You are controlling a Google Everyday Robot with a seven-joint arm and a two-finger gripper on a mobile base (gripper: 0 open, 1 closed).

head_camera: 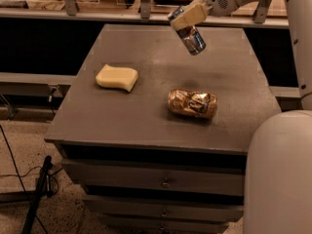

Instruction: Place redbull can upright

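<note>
The redbull can (191, 37) is slim, blue and silver, and hangs tilted in the air above the far part of the table, its lower end pointing down and to the right. My gripper (186, 17) is shut on the can's upper part, its pale fingers (189, 16) wrapped over it. The arm comes in from the upper right. The can is clear of the tabletop (146, 111).
A dented gold-orange can (193, 104) lies on its side right of the table's middle. A yellow sponge (117, 77) lies at the left. Drawers (161, 179) front the table. A shelf rail (97, 13) runs behind. The robot's white body (278, 174) fills the lower right.
</note>
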